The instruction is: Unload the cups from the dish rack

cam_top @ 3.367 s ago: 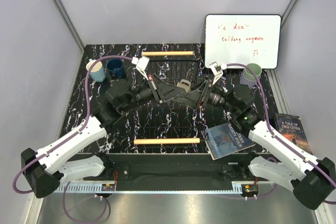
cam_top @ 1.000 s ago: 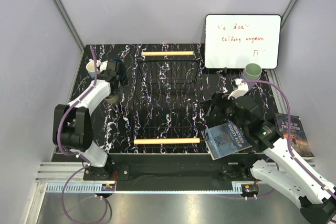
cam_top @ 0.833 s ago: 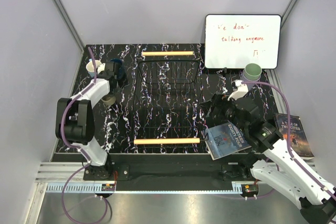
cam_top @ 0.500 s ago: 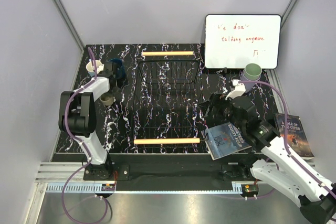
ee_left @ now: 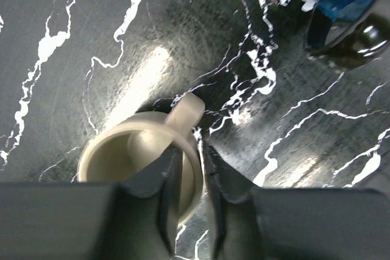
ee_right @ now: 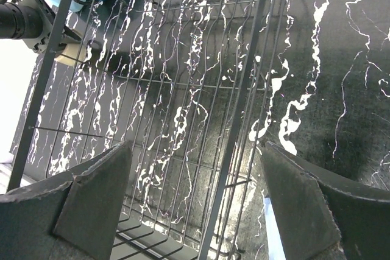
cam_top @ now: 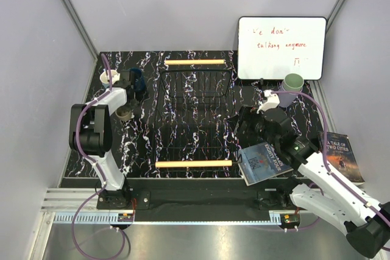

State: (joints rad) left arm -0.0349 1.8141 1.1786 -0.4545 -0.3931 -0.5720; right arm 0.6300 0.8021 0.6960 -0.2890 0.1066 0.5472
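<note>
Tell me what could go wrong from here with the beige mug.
1. The left gripper pinches only the wall of the beige mug beside its handle. Such a thin hold may let the mug tilt or slip.
2. The dark navy mug stands close by, so a careless move of the arm could knock it.
</note>
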